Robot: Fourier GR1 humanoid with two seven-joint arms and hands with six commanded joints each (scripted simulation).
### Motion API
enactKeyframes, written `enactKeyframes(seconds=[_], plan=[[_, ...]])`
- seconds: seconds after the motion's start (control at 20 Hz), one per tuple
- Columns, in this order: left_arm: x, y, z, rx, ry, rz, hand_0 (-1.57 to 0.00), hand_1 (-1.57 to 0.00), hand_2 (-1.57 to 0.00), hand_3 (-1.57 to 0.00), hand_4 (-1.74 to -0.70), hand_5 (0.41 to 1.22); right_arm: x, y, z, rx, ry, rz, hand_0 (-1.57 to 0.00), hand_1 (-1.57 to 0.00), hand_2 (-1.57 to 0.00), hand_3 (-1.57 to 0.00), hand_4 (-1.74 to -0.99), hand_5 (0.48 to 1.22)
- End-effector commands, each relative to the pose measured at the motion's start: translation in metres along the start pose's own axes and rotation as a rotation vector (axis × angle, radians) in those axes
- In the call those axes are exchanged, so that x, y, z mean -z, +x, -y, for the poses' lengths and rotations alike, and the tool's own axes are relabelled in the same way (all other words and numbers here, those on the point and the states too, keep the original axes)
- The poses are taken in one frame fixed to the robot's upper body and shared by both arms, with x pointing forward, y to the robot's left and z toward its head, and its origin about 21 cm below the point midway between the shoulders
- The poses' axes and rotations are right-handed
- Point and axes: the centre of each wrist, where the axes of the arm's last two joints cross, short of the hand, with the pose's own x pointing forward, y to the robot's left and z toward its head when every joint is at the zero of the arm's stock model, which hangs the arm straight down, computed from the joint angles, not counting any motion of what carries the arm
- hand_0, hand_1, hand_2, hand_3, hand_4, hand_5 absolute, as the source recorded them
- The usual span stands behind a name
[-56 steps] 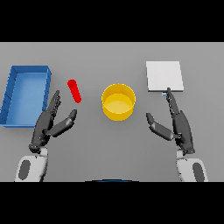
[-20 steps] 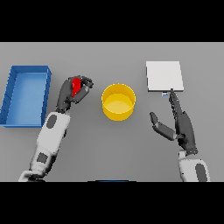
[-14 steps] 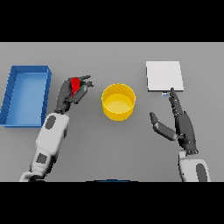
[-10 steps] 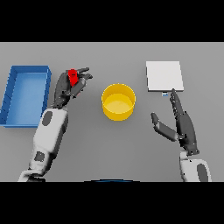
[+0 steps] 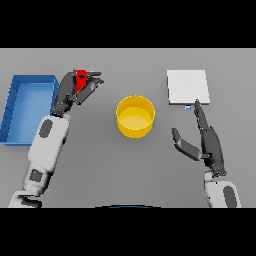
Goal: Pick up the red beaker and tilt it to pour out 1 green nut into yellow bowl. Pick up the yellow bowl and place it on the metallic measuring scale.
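Our left hand (image 5: 75,92) grips the red beaker (image 5: 81,80), left of the yellow bowl (image 5: 135,116). We should carry it over the bowl's centre, then tilt gently. Our right hand (image 5: 209,145) rests open, near the scale (image 5: 187,86).

No legible text, labels, brand marks, numbers or signs on any surface. Checked: red beaker (image 5: 81,79), yellow bowl (image 5: 135,116), measuring scale (image 5: 187,87) at upper right, blue tray (image 5: 15,105) at left. All plain.
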Motion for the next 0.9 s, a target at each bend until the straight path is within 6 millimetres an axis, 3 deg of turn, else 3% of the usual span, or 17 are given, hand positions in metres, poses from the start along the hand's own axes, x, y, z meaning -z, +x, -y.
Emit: enactKeyframes(seconds=[0.0,0.3,0.45,0.8,0.85], plan=[[0.001,0.003,-0.002,0.048,-0.021,0.010,-1.56,-1.56,-1.56,-1.56,-1.73,1.138,0.003,0.001,0.002,-0.002,0.000,0.001,0.00,0.00,0.00,0.00,-1.213,0.662],[0.011,0.032,-0.003,0.450,-0.173,0.009,-1.57,-1.57,-1.57,-1.57,-1.74,1.125,-0.002,0.001,0.003,-0.015,0.004,-0.026,0.00,0.00,0.00,0.00,-1.186,0.660],[0.020,0.053,0.010,0.631,-0.258,0.009,-1.57,-1.57,-1.57,-1.57,-1.74,1.134,0.001,0.006,-0.001,-0.009,0.013,-0.015,0.00,0.00,0.00,0.00,-1.178,0.667],[0.031,0.073,0.044,1.113,-0.429,0.040,-1.57,-1.57,-1.57,-1.57,-1.74,1.197,0.000,0.006,-0.001,0.014,0.014,-0.024,0.00,0.00,0.00,0.00,-1.187,0.676],[0.035,0.074,0.045,1.181,-0.457,0.025,-1.57,-1.57,-1.57,-1.57,-1.69,1.202,-0.002,0.004,-0.005,0.012,0.015,-0.043,0.00,0.00,0.00,0.00,-1.191,0.675]])
